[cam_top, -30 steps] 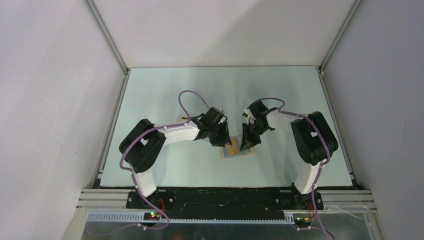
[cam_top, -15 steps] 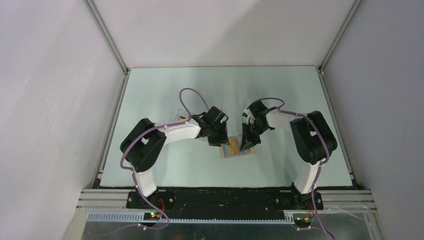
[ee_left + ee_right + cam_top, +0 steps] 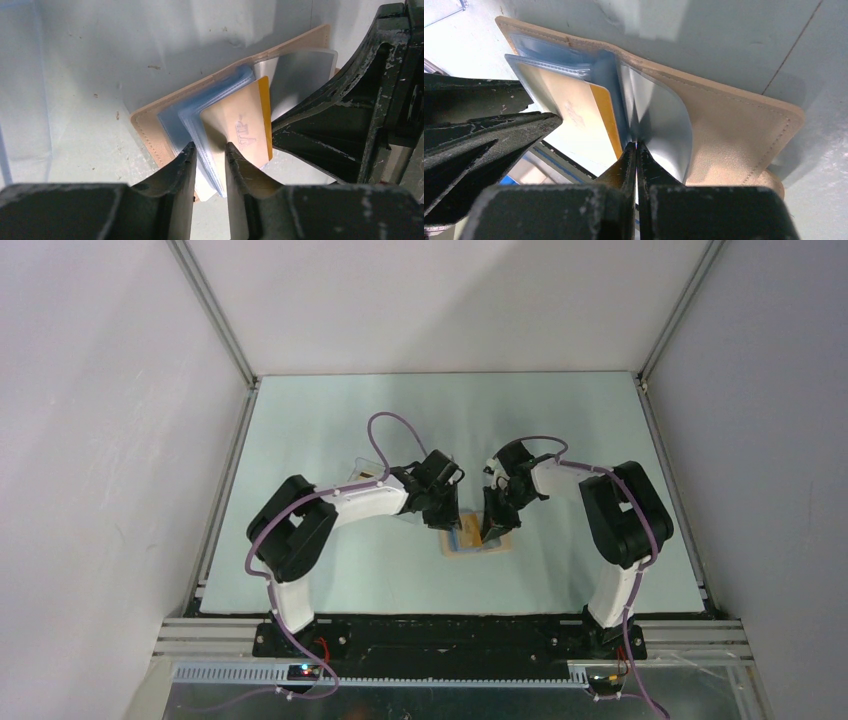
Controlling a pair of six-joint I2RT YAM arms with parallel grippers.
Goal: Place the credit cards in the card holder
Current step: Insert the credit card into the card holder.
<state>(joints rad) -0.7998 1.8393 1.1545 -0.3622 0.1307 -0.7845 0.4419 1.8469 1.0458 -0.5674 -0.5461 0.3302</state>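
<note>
The tan card holder point(image 3: 478, 538) lies open on the table between my two grippers. My left gripper point(image 3: 448, 520) is closing on an orange-yellow credit card point(image 3: 244, 131) with "VIP" lettering. The card's far end lies among the holder's blue pockets point(image 3: 175, 127), and several pocket edges sit in the gap beside it. My right gripper point(image 3: 492, 528) is shut on one clear pocket sleeve point(image 3: 661, 127) and lifts it off the tan cover point(image 3: 734, 125). The card point(image 3: 574, 117) shows just left of that sleeve. Another card is in view in the clear plastic box.
A clear plastic box point(image 3: 368, 472) stands behind the left arm, and its edge shows in the left wrist view point(image 3: 25, 100). Grey enclosure walls and an aluminium frame point(image 3: 225, 490) border the pale green table. The two grippers are close together over the holder.
My left gripper has closed further around the card. My right gripper has held its place on the sleeve.
</note>
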